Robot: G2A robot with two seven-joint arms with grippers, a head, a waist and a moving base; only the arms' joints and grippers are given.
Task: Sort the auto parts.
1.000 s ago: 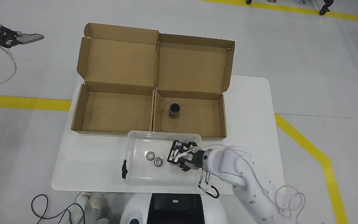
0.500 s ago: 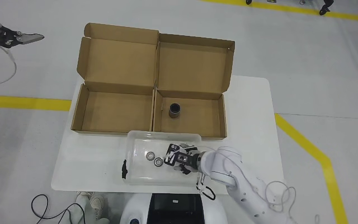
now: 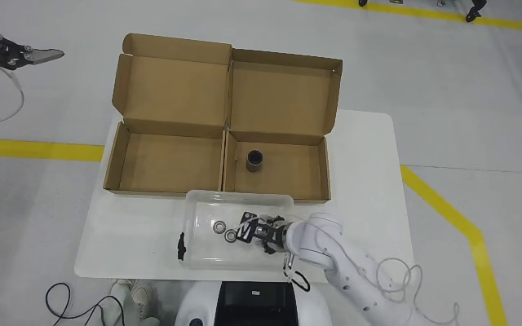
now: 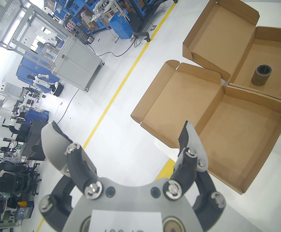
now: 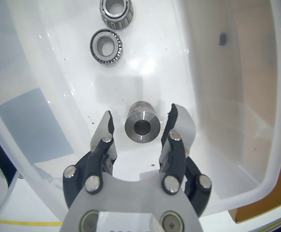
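Note:
A short steel sleeve (image 5: 142, 124) lies on the floor of the clear plastic bin (image 5: 221, 114). My right gripper (image 5: 140, 119) is open with one finger on each side of the sleeve, not closed on it. Two tapered roller bearings (image 5: 106, 49) (image 5: 116, 13) sit farther along the bin floor. From above, the right gripper (image 3: 249, 226) is inside the bin (image 3: 236, 197), beside the bearings (image 3: 218, 226). A dark sleeve (image 3: 255, 160) stands in the right cardboard box (image 3: 318, 175). My left gripper (image 4: 119, 131) is open in mid-air over the floor, off to the side of the boxes.
Two open cardboard boxes stand side by side at the table's back; the left box (image 3: 163, 163) holds nothing. A small black part (image 3: 180, 244) sits at the bin's left end. The white table (image 3: 367, 179) has bare room on the right.
The right gripper has moved down, closer to the bin floor. The left arm and the parts have stayed put.

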